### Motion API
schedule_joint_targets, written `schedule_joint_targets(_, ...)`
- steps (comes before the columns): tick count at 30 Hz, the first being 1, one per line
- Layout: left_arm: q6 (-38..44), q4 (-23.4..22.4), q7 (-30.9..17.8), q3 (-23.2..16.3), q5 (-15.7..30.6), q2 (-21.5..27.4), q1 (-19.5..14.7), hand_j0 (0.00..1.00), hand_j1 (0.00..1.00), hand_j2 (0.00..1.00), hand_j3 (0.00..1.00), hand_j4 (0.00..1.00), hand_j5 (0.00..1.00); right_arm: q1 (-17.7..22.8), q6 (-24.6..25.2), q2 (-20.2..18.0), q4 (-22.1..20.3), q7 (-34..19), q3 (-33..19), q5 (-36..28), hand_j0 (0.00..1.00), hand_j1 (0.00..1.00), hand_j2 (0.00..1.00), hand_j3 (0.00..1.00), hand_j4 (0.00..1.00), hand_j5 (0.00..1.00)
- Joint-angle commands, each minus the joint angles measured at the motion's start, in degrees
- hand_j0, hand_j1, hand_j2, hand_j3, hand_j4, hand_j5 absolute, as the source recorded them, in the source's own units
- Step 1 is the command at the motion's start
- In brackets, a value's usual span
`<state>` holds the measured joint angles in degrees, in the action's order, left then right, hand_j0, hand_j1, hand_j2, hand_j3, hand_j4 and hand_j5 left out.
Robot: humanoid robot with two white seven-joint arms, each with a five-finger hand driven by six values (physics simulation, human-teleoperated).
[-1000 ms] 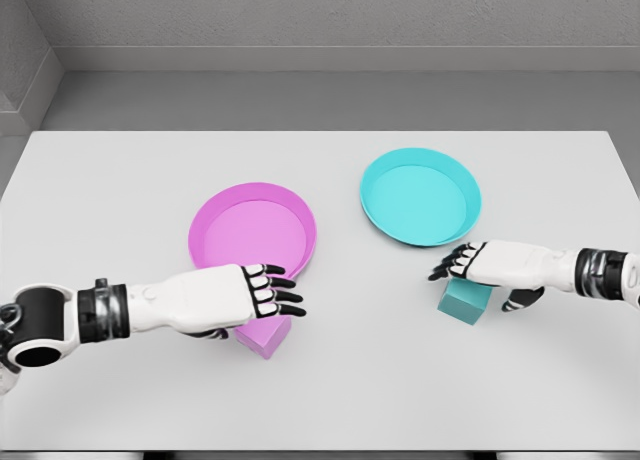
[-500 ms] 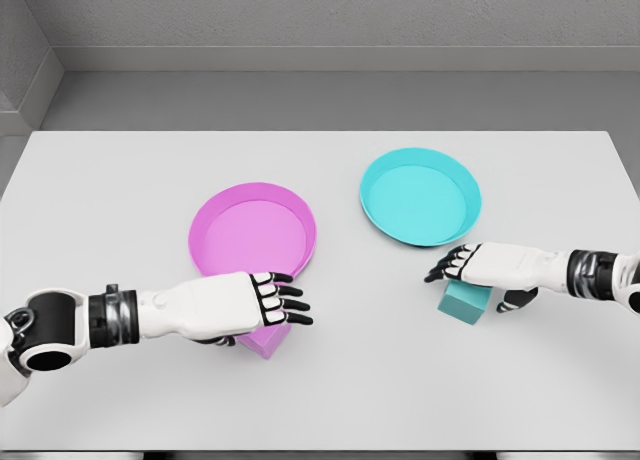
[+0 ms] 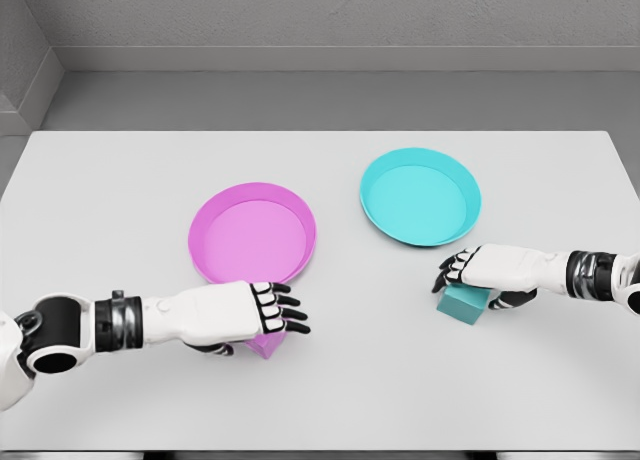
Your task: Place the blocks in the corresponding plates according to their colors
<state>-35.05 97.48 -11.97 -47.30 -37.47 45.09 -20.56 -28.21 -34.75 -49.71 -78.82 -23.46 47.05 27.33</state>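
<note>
Both hands have sunk onto their blocks: your left hand point(image 3: 250, 315), fingers spread, covers the pink block point(image 3: 264, 344); your right hand point(image 3: 480, 268), fingers loosely curled, caps the teal block point(image 3: 462, 304) directly beneath.

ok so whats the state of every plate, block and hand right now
pink plate: empty, flat on the table
cyan plate: empty, flat on the table
pink block: on the table, mostly hidden under the left hand
cyan block: on the table, not in its plate
left hand: over the pink block, grasp not visible
right hand: resting on top of the cyan block, grasp unclear
</note>
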Motion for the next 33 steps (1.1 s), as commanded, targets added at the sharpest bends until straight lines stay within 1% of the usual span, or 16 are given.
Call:
schedule_joint_targets(1,0.0,-0.3,0.1,-1.2,0.6,0.1,-0.2,1.0,1.0,1.0,1.0,1.0,1.0,0.0,-0.3,0.0,0.0,-1.2,0.1,0.6,0.78,0.78,0.78,0.78,0.78,0.78)
schedule_joint_targets(3,0.0,-0.5,0.2,-1.7,0.6,0.2,-1.0,1.0,1.0,1.0,1.0,1.0,1.0,-0.1,-0.3,0.0,0.0,-1.2,0.1,0.6,0.76,0.76,0.76,0.76,0.76,0.76)
schedule_joint_targets(6,0.0,-0.5,0.3,-5.2,1.5,0.3,-3.2,1.0,1.0,1.0,1.0,1.0,1.0,-0.3,-0.3,0.0,0.0,-1.2,0.1,0.6,0.76,0.76,0.76,0.76,0.76,0.76)
schedule_joint_targets(7,0.0,-0.5,0.3,-5.3,1.5,0.3,-3.4,1.0,1.0,1.0,1.0,1.0,1.0,-0.4,-0.3,0.0,0.0,-1.2,0.1,0.6,0.75,0.75,0.75,0.75,0.75,0.75)
schedule_joint_targets(8,0.0,-0.5,0.3,-5.3,1.5,0.4,-3.4,1.0,1.0,1.0,1.0,1.0,1.0,-0.4,-0.3,0.0,0.0,-1.2,0.1,0.5,0.75,0.75,0.75,0.75,0.75,0.75)
schedule_joint_targets(9,0.0,-0.6,0.3,-5.5,1.5,0.4,-3.6,1.0,1.0,1.0,1.0,1.0,1.0,-0.4,-0.3,0.0,-0.1,-1.2,0.0,0.6,0.72,0.72,0.72,0.72,0.72,0.72)
schedule_joint_targets(13,0.0,-1.0,0.4,-5.9,2.2,0.5,-4.1,1.0,1.0,1.0,1.0,1.0,1.0,-0.5,-0.3,0.0,-0.3,-1.2,-0.1,0.5,0.71,0.71,0.71,0.71,0.71,0.71)
schedule_joint_targets(15,0.0,-2.1,0.4,-6.6,2.3,0.4,-5.1,1.0,1.0,1.0,1.0,1.0,1.0,-0.6,-0.3,0.0,-0.8,-1.2,-0.3,0.5,0.69,0.69,0.69,0.69,0.69,0.69)
schedule_joint_targets(24,0.0,-2.7,0.5,-6.8,2.4,0.2,-5.5,1.0,1.0,1.0,1.0,1.0,1.0,-0.8,-0.3,-0.1,-0.8,-1.2,-1.3,0.3,0.68,0.68,0.68,0.68,0.68,0.68)
schedule_joint_targets(26,0.0,-3.5,0.5,-6.8,2.4,0.1,-5.9,1.0,1.0,1.0,1.0,1.0,1.0,-0.8,-0.3,-0.1,-0.9,-1.2,-1.3,0.2,0.68,0.68,0.68,0.68,0.68,0.68)
schedule_joint_targets(30,0.0,-4.3,0.5,-6.8,2.7,-0.1,-6.1,1.0,1.0,1.0,1.0,1.0,1.0,-1.7,-0.3,-0.1,-0.8,-1.1,-1.3,0.0,0.65,0.65,0.65,0.65,0.65,0.65)
schedule_joint_targets(33,0.0,-4.8,0.5,-6.8,2.7,-0.1,-6.2,1.0,1.0,1.0,1.0,1.0,1.0,-2.1,-0.3,-0.1,-0.8,-1.1,-1.7,-0.2,0.64,0.64,0.64,0.64,0.64,0.64)
